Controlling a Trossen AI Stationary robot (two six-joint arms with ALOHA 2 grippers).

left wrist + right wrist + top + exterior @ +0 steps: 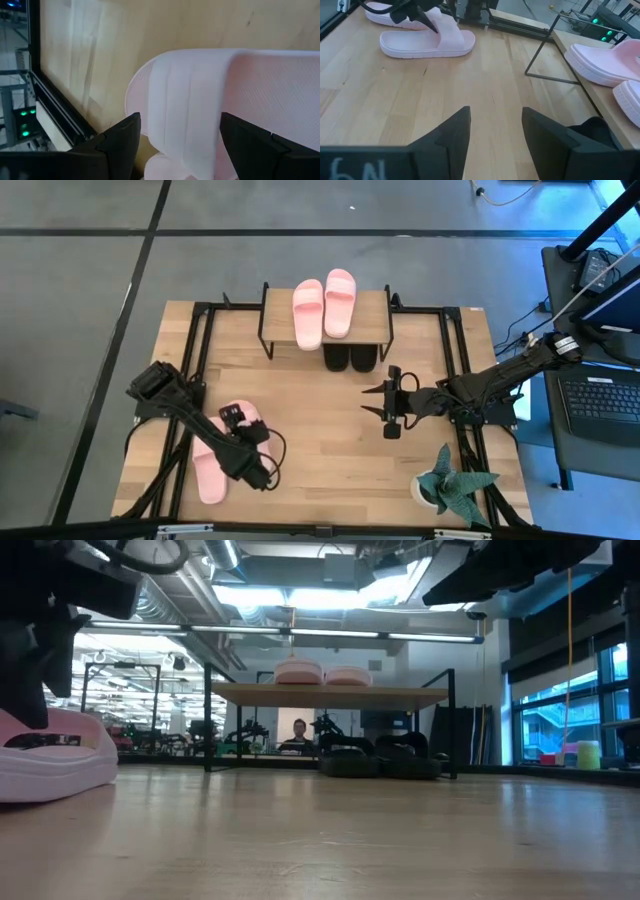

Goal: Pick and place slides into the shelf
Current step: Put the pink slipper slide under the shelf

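Two pink slides (324,310) lie on the shelf's top board (375,330), and two black slides (350,358) sit on the table under it. Another pink slide (425,42) lies flat on the table near the left corner, with the last one (208,472) beside it. My left gripper (180,130) is open and low over the nearer slide (243,413), one finger on each side of its strap (190,100). My right gripper (495,125) is open and hovers over bare table right of centre (390,408), in front of the shelf. My left gripper comes down from above with its fingers (117,145) across the slide's strap (165,115), one on each side. I cannot tell whether they touch it. The slide rests flat on its sole on the table.
A potted plant (450,485) stands at the table's near right corner. Black frame rails (195,360) run along the table's left and right sides. A laptop (600,405) sits off the right edge. Bare wood lies between the two grippers. A person (298,730) shows far behind the shelf.
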